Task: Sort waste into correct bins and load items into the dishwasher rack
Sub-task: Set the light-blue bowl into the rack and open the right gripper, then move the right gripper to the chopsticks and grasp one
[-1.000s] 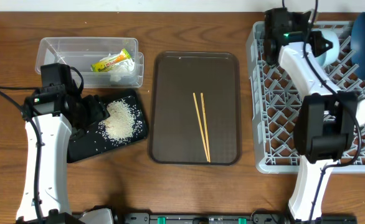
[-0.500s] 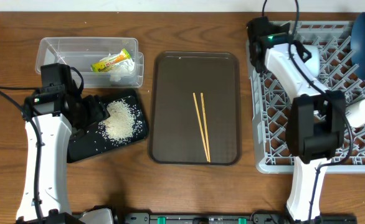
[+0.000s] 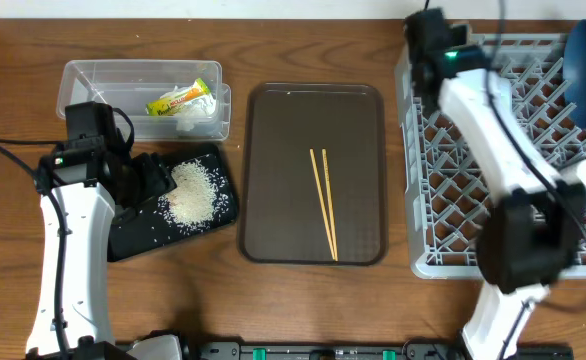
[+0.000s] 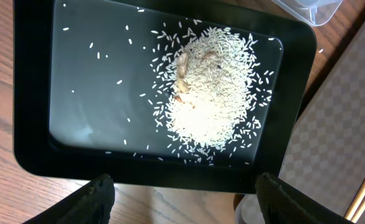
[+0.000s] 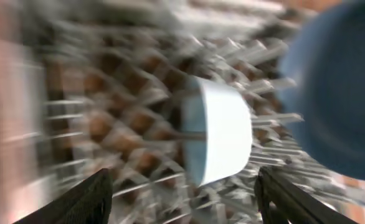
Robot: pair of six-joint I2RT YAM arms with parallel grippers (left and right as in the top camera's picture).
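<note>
dishwasher rack [image 3: 428, 190] lies under the outstretched right arm [image 3: 493, 130], its claw [image 5: 184, 190] spread wide.

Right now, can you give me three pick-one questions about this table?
1. Where is the rice? A) clear tub B) black tray C) grey rack
2. How many chopsticks lie on the brown tray? A) one B) four C) two
3. The left hand is: A) open B) shut on a chopstick C) shut on a wrapper
1 B: the heap lies on the black tray. 2 C: a pair lies together. 3 A: it is spread wide, nothing in it.
</note>
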